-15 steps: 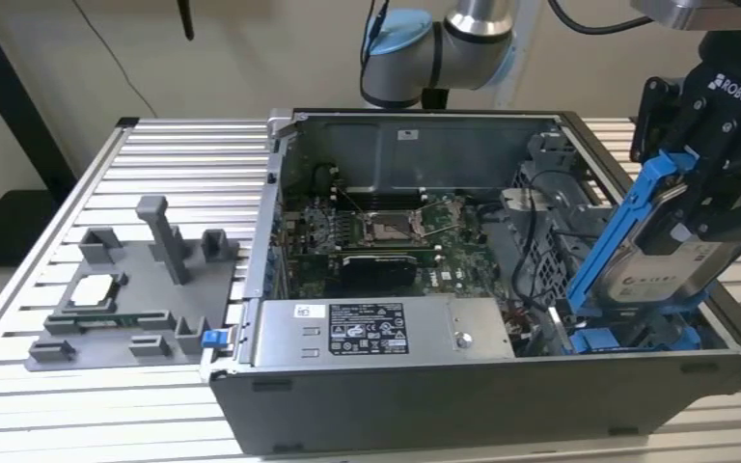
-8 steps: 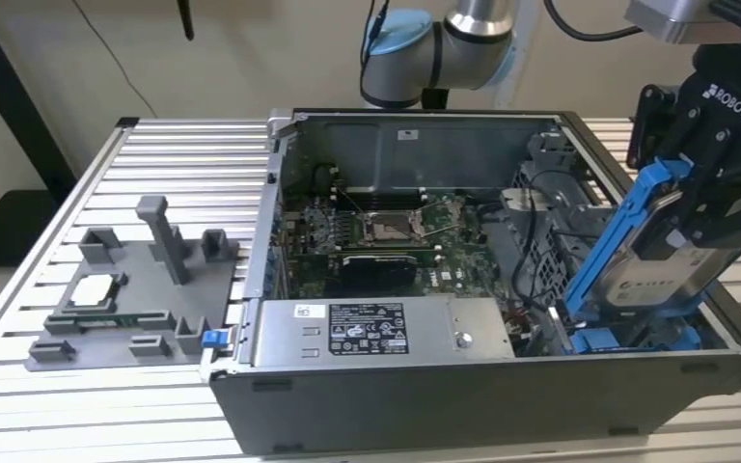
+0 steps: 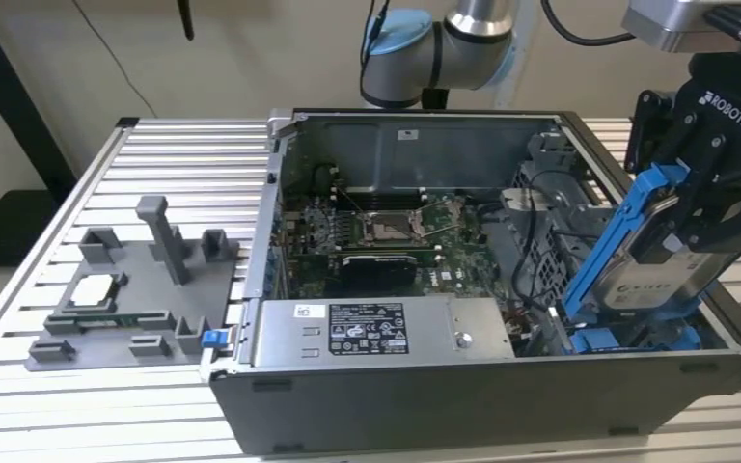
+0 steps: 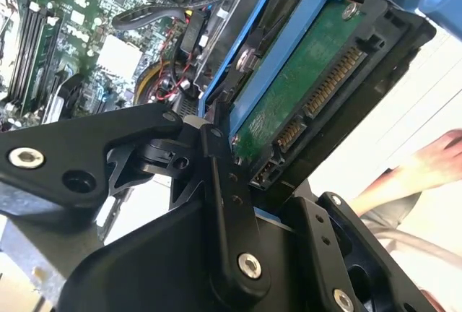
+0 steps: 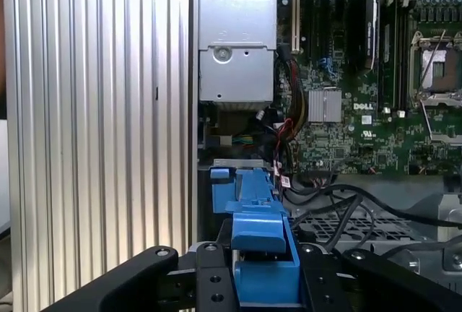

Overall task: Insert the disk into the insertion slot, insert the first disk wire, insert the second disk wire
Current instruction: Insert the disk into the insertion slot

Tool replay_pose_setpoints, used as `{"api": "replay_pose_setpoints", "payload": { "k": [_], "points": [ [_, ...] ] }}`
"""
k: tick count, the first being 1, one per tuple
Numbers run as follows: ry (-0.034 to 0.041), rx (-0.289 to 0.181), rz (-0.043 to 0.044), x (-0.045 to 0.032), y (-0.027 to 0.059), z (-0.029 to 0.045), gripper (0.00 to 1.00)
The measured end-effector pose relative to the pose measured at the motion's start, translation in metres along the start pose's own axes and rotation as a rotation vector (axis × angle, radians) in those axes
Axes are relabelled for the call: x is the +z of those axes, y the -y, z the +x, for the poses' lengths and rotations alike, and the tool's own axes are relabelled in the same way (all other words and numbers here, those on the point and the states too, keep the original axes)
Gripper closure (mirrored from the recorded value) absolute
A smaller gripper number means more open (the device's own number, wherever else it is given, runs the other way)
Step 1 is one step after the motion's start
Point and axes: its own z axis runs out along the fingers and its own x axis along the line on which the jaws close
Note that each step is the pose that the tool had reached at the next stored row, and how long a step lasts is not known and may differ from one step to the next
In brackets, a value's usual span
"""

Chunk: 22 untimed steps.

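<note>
The disk (image 3: pixel 651 280) is held steeply tilted at the corner of the open computer case (image 3: pixel 474 420) on the exterior view's right. Its long axis is close to upright, with the upper end leaning toward the exterior view's right. The white-labelled face is turned toward the exterior camera. In the second wrist view the opposite face (image 4: pixel 310 88) is seen, with a green circuit board and a row of connector contacts.

The disk is framed by its blue carrier (image 3: pixel 616 227), which is pinched between the black fingers (image 5: pixel 209 283) of the gripper (image 3: pixel 699 231), one finger on each side. The lower end is sunk below the case rim, just above the blue-trimmed insertion slot (image 3: pixel 635 340). Whether it touches the slot cannot be told.

Inside the case are a green motherboard (image 3: pixel 384 231), a grey labelled power-supply box (image 3: pixel 384 333) along the near wall, and black cables (image 5: pixel 339 204) beside the drive cage.

The case rests on a slatted metal table (image 3: pixel 151 145). A grey fixture (image 3: pixel 139 289) lies beside it on the exterior view's left, with a square silver chip (image 3: pixel 94 287) set in one recess.

A person's hand (image 4: pixel 433 160) is seen beyond the disk in the second wrist view.
</note>
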Motion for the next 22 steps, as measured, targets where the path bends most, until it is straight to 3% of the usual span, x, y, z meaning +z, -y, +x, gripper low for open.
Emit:
{"api": "replay_pose_setpoints", "payload": {
  "k": [10,22],
  "points": [
    [0.0005,0.0,0.0,0.0032,0.0001,-0.0008,1.0],
    [0.0062,0.0,-0.0001,0.0087,0.0008,-0.0042,1.0]
  ]
}}
